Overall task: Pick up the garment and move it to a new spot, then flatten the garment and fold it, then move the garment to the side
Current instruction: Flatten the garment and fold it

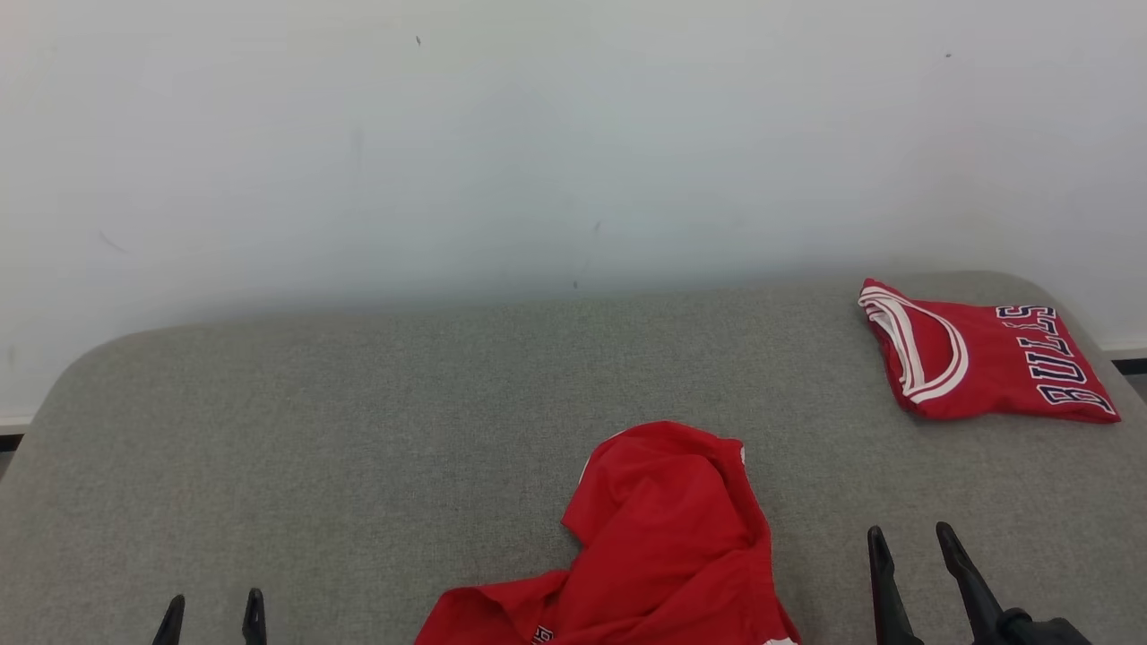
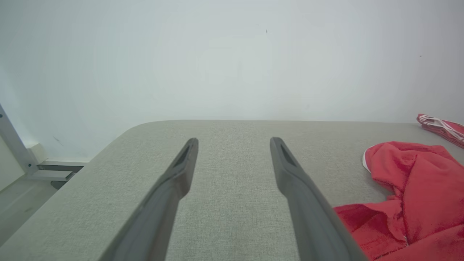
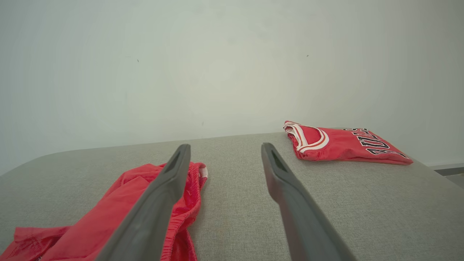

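Grey fabric-topped table (image 1: 314, 421) w/ rounded corners runs up to a plain white wall (image 1: 538, 134). Head view: crumpled red garment (image 1: 668, 537) lies bunched at the table's near edge, approx. centre, its lower part cut off by the pic's bottom edge; a bit of white trim shows. Folded jersey (image 1: 986, 363), red w/ white-edged neck and "BULLS" lettering, sits flat at the far right corner, well apart from the garment. Left gripper (image 1: 215, 596) at lower left: finger tips spread, nothing btwn them, over bare fabric well left of the garment. Right gripper (image 1: 908, 528) at lower right: fingers parted, empty, just right of the garment and not touching it. Left wrist view: left gripper (image 2: 233, 139) has both dark fingers wide apart above bare table; garment (image 2: 409, 181) lies off to that view's right, folded jersey's edge (image 2: 442, 128) beyond it, metal frame (image 2: 14, 152) past the table's left corner. Right wrist view: right gripper (image 3: 225, 145) fingers apart, holding nothing; one finger overlaps the garment (image 3: 108, 214) in the pic, contact can't be told; folded jersey (image 3: 344, 145) lies ahead-right, near the wall.
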Tool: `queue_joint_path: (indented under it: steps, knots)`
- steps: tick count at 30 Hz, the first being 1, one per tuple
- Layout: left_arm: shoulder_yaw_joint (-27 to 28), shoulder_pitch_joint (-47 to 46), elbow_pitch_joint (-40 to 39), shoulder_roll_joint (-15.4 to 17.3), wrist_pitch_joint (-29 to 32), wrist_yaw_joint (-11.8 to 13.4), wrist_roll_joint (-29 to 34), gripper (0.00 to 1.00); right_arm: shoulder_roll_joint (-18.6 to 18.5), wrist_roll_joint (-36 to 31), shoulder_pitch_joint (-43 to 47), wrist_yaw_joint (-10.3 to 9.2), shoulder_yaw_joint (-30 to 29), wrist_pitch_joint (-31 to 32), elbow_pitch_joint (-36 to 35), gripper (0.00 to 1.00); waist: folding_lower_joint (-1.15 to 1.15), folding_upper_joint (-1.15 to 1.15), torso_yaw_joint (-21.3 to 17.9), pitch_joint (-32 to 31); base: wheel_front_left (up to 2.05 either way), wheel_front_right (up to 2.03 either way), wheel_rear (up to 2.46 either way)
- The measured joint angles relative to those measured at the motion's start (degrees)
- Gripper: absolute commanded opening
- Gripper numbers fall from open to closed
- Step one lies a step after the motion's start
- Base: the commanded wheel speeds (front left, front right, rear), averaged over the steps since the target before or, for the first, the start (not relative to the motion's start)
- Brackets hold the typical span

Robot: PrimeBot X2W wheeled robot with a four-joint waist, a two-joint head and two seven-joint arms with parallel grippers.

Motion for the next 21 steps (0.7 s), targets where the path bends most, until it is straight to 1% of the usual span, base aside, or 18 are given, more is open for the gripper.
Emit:
queue_joint_path:
  steps: [3, 7, 10, 13, 17, 19, 21]
  knots:
    - [1.6, 2.3, -1.5, -0.4, 0.0, -0.2, 2.2, 1.0, -0.2, 0.2, 0.9, 0.0, 0.0, 0.0, -0.4, 1.0, 0.0, 0.0, 0.1, -0.6, 0.0, 0.0, 0.0]
    - [3.0, 3.8, -2.2, 0.2, 0.0, -0.4, 4.4, 1.0, -0.5, 0.3, 2.3, 0.0, 0.1, 0.0, -0.9, 1.0, 0.0, 0.0, 0.3, -1.0, 0.0, 0.0, 0.0]
    - [3.7, 4.6, -2.4, 0.1, 0.0, -0.5, 4.8, 1.0, -0.9, 0.4, 3.2, 0.0, 1.1, 0.0, -0.7, 1.0, 0.0, 0.0, 0.6, -1.0, 0.0, 0.0, 0.0]
    - [3.5, 5.1, -1.7, 0.1, 0.0, -1.3, 4.8, 1.0, -1.5, 0.4, 4.0, 0.0, 2.6, 0.0, -0.1, 1.0, 0.0, 0.0, 0.8, -0.8, 0.0, 0.0, 0.0]
    - [0.6, 5.1, 0.6, 0.6, 0.0, -2.6, 4.4, 1.0, -3.5, 0.5, 4.2, 0.0, 4.6, 0.0, 1.8, 1.0, 0.0, 0.01, 1.0, -0.4, 0.0, 0.0, 0.0]
    - [-2.5, 5.1, 2.5, 1.9, 0.6, -3.3, 4.1, 1.0, -5.2, 0.6, 4.2, 0.0, 6.6, 0.1, 3.0, 1.0, 0.0, 0.01, 1.0, -0.2, 0.0, 0.0, 0.0]
    - [-5.4, 4.8, 4.2, 3.6, 1.1, -3.4, 3.7, 1.0, -7.1, 1.1, 4.0, 0.0, 8.9, 0.8, 4.1, 1.0, 0.0, 0.01, 0.9, 0.2, 0.0, 0.0, 0.0]
